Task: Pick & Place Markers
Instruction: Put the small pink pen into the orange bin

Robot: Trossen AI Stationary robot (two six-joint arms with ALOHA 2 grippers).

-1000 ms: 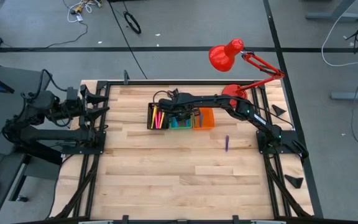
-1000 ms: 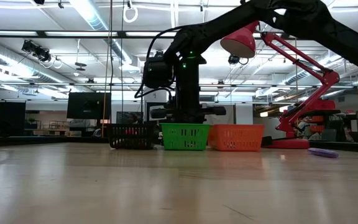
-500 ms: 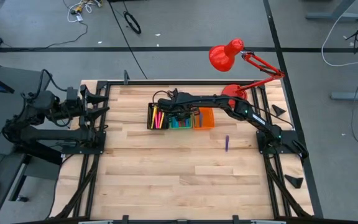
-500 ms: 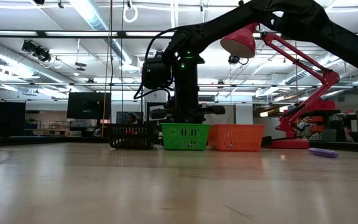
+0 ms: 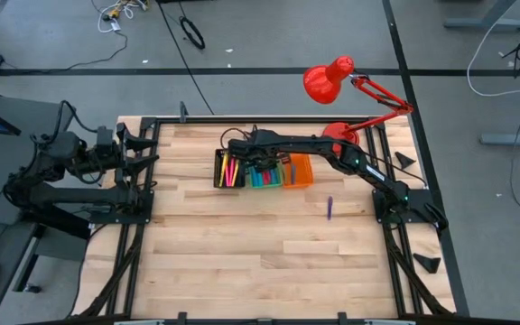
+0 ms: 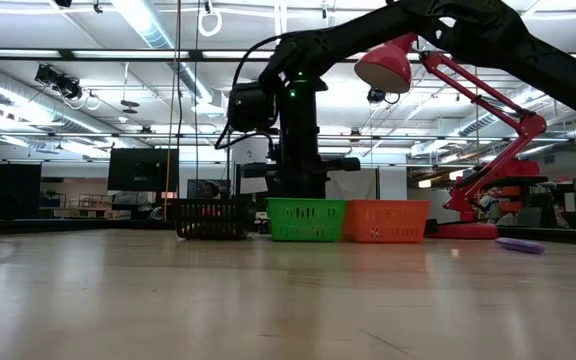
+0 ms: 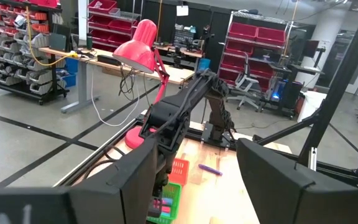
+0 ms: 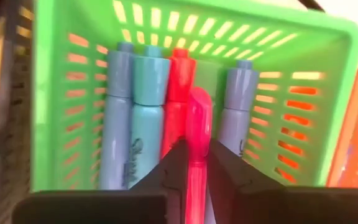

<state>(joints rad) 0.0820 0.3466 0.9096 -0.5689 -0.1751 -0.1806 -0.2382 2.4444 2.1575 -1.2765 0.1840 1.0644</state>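
Compared with a second earlier, the green bin (image 6: 307, 220) and orange bin (image 6: 385, 221) had slid a touch toward the red lamp (image 5: 329, 79) in the low view, and the right arm's wrist sat slightly higher over them.

So the right pincer (image 8: 192, 163) was clenched on a pink marker (image 8: 197, 140), hanging right above the green bin. Only the right wrist view showed that: the marker stuck out between the two dark fingers (image 8: 167, 168), pointing down at the markers (image 8: 148, 118) already lying side by side in that bin, blue-grey, teal and red ones. From above, the arm itself covered most of the green bin, so you couldn't see the grip at all there.

Next to the green bin, on the side away from the lamp, was the black bin (image 5: 228, 169) with yellow and pink markers in it. The orange bin was touching the green one on the lamp side. One purple marker (image 5: 329, 208) lay alone on the wooden surface (image 5: 242, 244), well apart from the bins, nearer the right arm's base.

The left pincer (image 7: 194, 171) was released, fingers about half open, parked at the surface's edge well away from the bins. Its wrist view looked across at the right arm, the lamp and the purple marker, plus shelves and desks in the room behind.
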